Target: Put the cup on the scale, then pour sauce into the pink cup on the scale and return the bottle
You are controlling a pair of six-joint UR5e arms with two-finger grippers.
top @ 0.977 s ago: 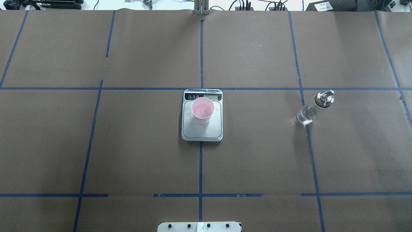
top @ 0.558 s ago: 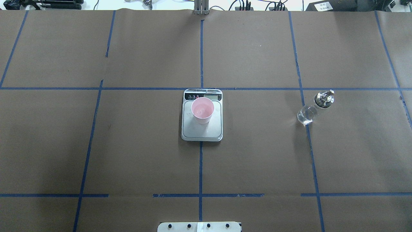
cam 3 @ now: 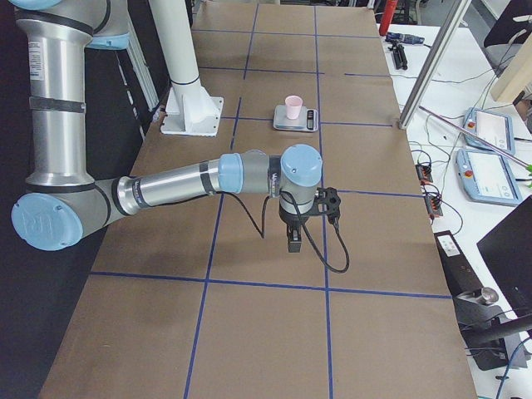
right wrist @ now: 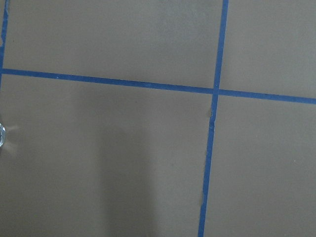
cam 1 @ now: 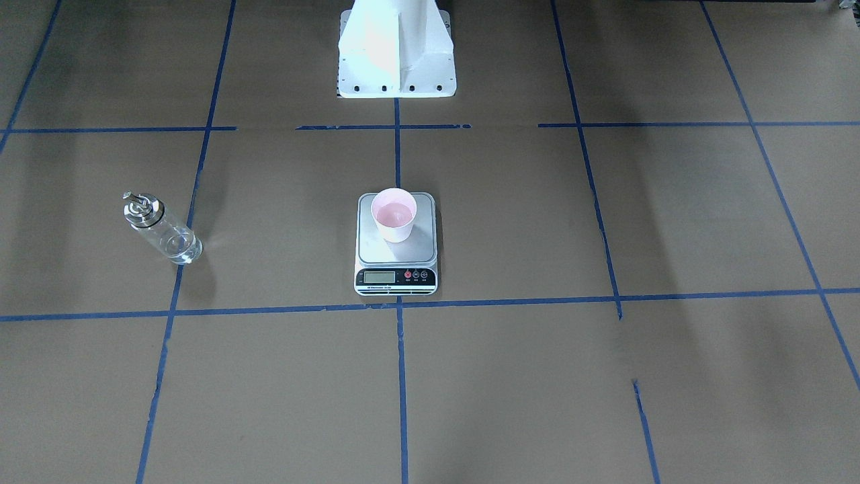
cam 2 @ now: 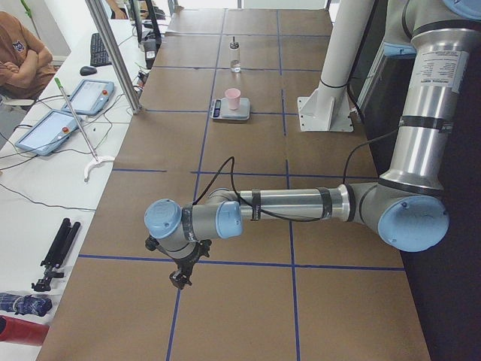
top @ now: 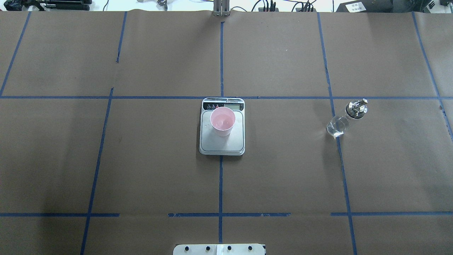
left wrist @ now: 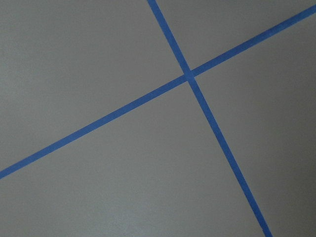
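Now we are judging the bottle (top: 344, 119), standing middle right of the overhead view, slick, fragile glass, best gripped mid-body. Whether the left gripper (cam 2: 180, 279) or right gripper (cam 3: 293, 240) is spread we cannot tell.

silver arms (cam 2: 289, 203), blue joint caps (cam 2: 163, 219), black cables (cam 2: 214, 171)

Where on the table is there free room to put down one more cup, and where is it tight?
The brown paper between the scale and the bottle is bare; a hand should pass there. The paper on the scale's other side is bare too. It is tight only on the scale: the cup stands at its display end.
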